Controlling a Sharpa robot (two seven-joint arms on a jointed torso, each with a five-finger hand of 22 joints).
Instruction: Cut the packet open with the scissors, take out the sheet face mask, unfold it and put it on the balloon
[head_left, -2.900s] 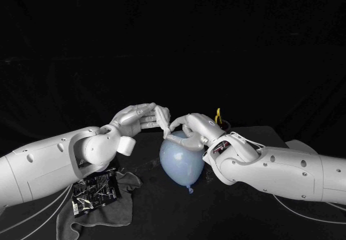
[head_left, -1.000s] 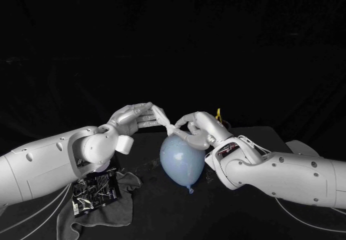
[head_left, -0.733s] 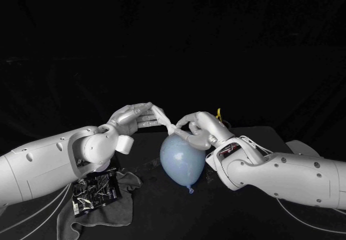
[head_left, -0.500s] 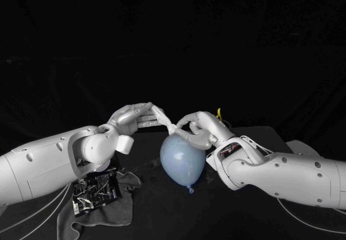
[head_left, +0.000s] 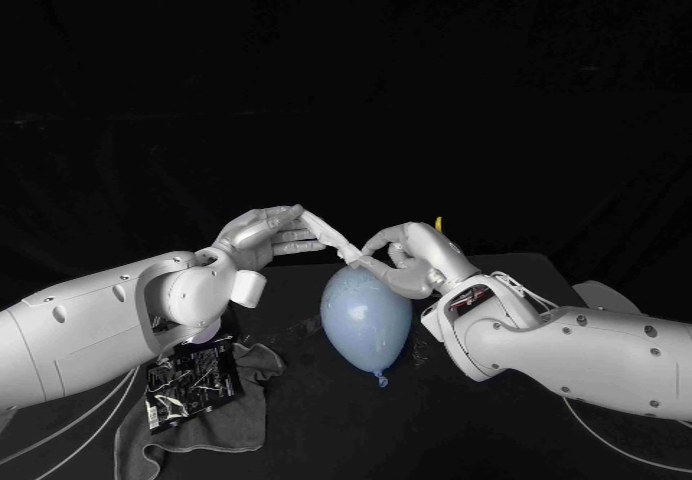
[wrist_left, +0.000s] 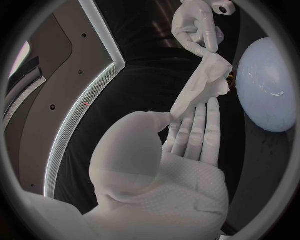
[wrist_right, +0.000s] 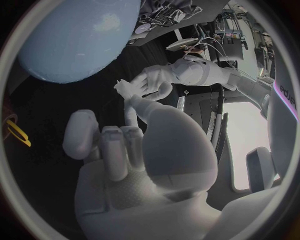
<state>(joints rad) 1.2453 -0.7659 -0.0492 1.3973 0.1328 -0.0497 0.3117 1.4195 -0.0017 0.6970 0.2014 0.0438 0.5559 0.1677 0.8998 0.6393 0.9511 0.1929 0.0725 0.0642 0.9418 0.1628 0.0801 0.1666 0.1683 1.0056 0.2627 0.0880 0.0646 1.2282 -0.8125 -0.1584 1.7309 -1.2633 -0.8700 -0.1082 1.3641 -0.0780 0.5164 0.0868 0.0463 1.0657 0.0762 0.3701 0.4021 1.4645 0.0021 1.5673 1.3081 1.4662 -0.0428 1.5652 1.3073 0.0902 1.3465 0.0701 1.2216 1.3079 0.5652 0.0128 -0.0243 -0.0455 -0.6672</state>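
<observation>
A pale blue balloon (head_left: 364, 316) lies on the table with its knot toward me; the balloon (wrist_left: 270, 88) and balloon (wrist_right: 76, 36) also appear in the wrist views. Above it a folded white sheet mask (head_left: 335, 240) is stretched between both hands. My left hand (head_left: 268, 236) pinches one end of the mask (wrist_left: 199, 88). My right hand (head_left: 408, 257) pinches the other end just over the balloon's top. The opened dark packet (head_left: 191, 385) lies on a grey cloth (head_left: 209, 420) at the front left. Yellow scissor handles (head_left: 437, 224) peek out behind the right hand.
The left forearm (head_left: 101, 320) hangs over the cloth and packet. The right forearm (head_left: 577, 345) covers the table's right side. The table's far edge (head_left: 519, 256) runs just behind the hands.
The right hand has drawn its end of the mask away from the left hand. The mask is now stretched longer. The balloon stays put.
</observation>
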